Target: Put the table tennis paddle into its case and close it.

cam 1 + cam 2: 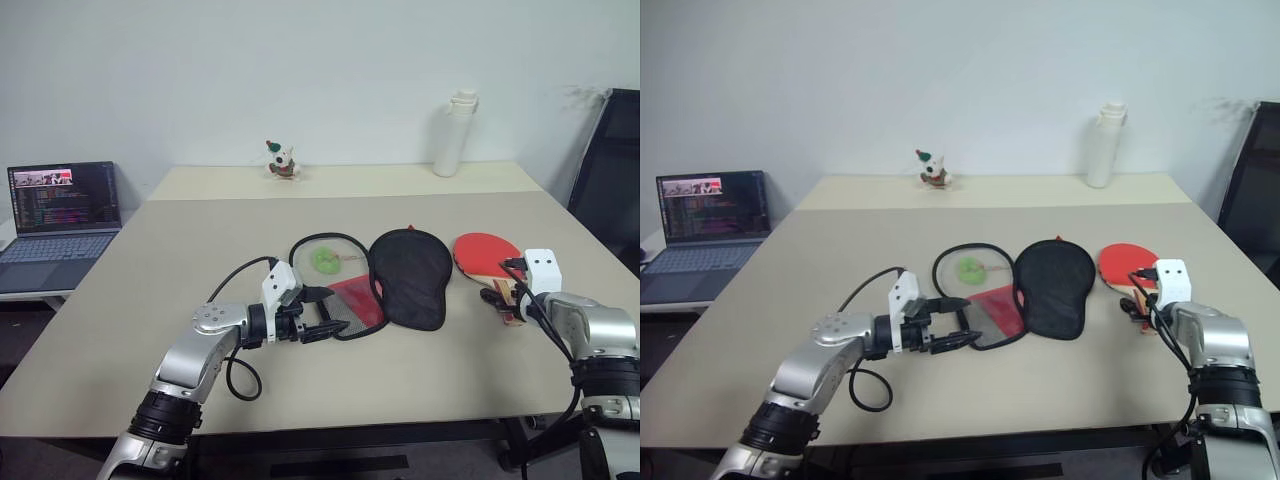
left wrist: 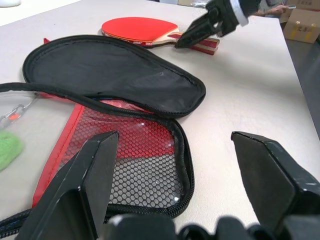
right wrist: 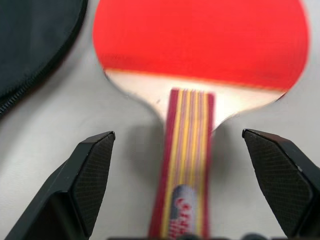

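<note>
while the soft paddle-shaped zip case (image 1: 385,280) lies unzipped and spread flat mid-worktop (image 1: 150,300), black face beside its red mesh half, the rigid red-faced table tennis paddle (image 1: 487,257) with striped wooden handle rests just beside it, outside. the right gripper (image 3: 187,185) has its jaws spread wide astride the handle, not pinching it. the left gripper (image 2: 180,187) hovers over the mesh half, jaws spread, empty

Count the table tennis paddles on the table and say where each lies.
1. The table tennis paddle lies flat right of the open case, its handle between the right gripper's open fingers. None shows inside the case.
</note>
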Controlling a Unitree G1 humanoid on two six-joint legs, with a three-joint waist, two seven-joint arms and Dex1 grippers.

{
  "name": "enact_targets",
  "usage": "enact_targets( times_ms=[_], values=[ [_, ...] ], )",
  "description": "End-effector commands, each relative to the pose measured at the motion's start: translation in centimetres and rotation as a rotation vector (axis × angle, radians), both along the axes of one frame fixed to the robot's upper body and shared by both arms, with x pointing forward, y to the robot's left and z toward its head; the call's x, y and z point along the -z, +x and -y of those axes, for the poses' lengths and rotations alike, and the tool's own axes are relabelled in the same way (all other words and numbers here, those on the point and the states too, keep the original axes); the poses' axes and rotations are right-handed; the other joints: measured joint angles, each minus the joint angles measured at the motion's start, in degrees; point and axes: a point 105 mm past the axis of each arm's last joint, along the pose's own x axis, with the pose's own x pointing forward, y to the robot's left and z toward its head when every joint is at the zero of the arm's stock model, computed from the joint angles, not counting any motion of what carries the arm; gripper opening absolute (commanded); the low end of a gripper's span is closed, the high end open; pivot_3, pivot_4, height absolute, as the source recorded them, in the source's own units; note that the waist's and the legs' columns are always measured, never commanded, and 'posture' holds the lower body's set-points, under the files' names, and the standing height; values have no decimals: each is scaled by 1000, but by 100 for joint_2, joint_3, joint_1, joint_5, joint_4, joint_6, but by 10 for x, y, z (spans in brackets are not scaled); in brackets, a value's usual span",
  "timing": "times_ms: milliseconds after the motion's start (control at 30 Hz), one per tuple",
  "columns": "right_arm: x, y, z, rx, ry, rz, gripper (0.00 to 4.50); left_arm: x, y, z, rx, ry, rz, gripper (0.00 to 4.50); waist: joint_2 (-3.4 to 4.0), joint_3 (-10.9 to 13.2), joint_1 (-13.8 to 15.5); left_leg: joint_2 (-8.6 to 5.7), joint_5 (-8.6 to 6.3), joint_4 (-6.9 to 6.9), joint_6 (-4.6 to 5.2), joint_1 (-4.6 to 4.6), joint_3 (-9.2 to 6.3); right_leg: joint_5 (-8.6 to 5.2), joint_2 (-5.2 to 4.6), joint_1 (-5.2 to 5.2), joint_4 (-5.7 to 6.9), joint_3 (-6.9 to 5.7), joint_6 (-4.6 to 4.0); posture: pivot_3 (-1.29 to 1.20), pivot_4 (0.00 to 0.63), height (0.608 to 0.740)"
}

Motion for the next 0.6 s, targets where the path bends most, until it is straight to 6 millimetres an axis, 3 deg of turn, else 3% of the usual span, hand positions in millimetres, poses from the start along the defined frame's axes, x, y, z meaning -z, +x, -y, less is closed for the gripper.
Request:
enact_targets(
  times_ms=[33,100,200,467,567,600],
  values=[
    [-2,2,5,36,14,17,4482,-10,0,2,15,-3,43,3931,0,0,1,0,0,0,0,0,0,0,0,0,-1,0,0,0,150,740],
    [4,3,7,44,8,6,4482,-10,0,2,12,-3,44,3931,-2,-1,1,0,0,1,0,1,0,0,0,3,-2,0,0,0,150,740],
    [7,6,9,62,5,6,3893,-10,-1,1,8,-3,44,3931,-4,-2,0,0,0,4,0,7,1,2,0,9,-1,-1,3,0,150,740],
    [5,12,19,150,26,49,1244,-7,-3,-4,-8,2,38,3931,-25,-15,-5,0,0,5,0,12,2,4,1,11,1,1,5,0,150,740],
    [-13,16,24,170,1,110,1096,-5,-5,-7,-16,5,34,3931,-35,-21,0,4,1,9,0,15,1,8,-7,17,0,0,12,0,150,740],
    [-28,17,24,171,-17,150,1096,-4,-5,-8,-22,7,32,3931,-34,-21,0,2,1,11,0,15,0,11,-11,16,0,0,17,0,150,740]
  ],
)
